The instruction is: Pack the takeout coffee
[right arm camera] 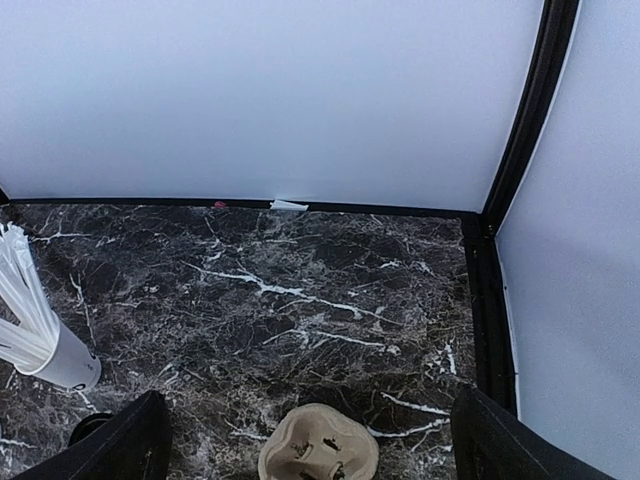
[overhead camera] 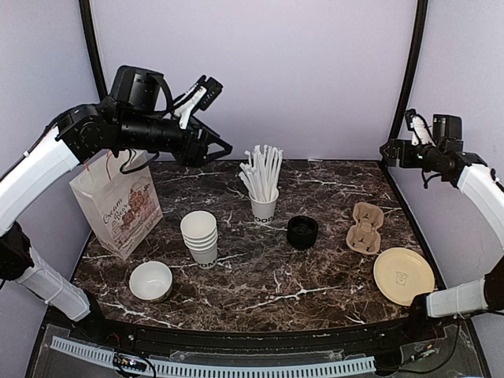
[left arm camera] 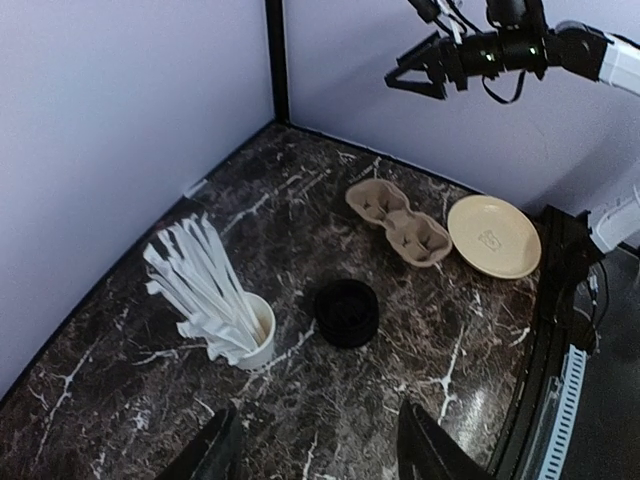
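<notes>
The dark marble table (overhead camera: 315, 295) carries everything, and both arms are raised clear of it. The left arm (overhead camera: 47, 157) rises from its base, bends at the elbow and reaches level across the back left corner. The left gripper (left arm camera: 318, 445) is up in the air above the table's back half, its fingers apart with nothing between them. The right arm (overhead camera: 480, 185) is folded high at the right edge. The right gripper (right arm camera: 308, 410) points inward over the back right corner, its fingers spread wide and empty.

A white paper bag (overhead camera: 118, 206) stands upright at the left edge under the left arm. Its brown script seems to read "Cream Bear" above a drawn shopfront. A round beige plate (overhead camera: 403, 276) lies at the front right with a small emblem too small to read. Behind it lies a brown pulp cup carrier (overhead camera: 365, 228). A white cup of white straws (overhead camera: 264, 206) stands at mid-table.

The stack of white paper cups (overhead camera: 201, 236) stands left of centre, between the bag and the straws. Of its dark lettering only "OOM" shows. A low white bowl (overhead camera: 150, 281) sits in front of it. The black lids (overhead camera: 302, 231) sit piled near the centre, apart from the cups.
</notes>
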`<state>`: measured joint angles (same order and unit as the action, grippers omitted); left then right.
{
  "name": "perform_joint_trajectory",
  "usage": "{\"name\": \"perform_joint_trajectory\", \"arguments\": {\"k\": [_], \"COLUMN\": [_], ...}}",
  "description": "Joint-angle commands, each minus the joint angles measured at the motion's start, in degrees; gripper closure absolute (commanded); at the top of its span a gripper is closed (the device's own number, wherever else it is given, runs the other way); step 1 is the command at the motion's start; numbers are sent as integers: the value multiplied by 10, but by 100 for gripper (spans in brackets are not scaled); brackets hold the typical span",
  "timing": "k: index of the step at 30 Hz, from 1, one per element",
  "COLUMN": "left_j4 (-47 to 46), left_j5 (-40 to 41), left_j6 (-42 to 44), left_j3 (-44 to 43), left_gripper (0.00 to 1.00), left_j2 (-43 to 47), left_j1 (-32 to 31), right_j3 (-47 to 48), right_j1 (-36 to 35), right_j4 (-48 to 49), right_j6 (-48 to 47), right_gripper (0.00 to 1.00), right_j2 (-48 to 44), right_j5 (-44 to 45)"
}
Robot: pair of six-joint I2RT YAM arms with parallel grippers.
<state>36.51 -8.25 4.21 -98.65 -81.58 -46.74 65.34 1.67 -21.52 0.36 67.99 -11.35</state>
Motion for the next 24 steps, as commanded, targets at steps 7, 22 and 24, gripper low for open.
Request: {"name": "perform_joint_trajectory", "arguments": {"k": [7,22,24], "left_j4": [197,309,296], "left_j5": [33,68,96], "left_j6": [-51,-88,-83], "left_j3": [56,122,127], "left_gripper": [44,40,40], "left_j2": [14,-5,-11], "left_j1": [-73,-110,-111], "right_j3": [-119,-224,-228], "right_j1": [7,17,18], "right_j4": [78,133,136], "right_j6": [-84,-134,-137], "right_gripper": [3,4,4], "right_j2": [-33,-70,-72], "right_j5": [-107,-149,-149]}}
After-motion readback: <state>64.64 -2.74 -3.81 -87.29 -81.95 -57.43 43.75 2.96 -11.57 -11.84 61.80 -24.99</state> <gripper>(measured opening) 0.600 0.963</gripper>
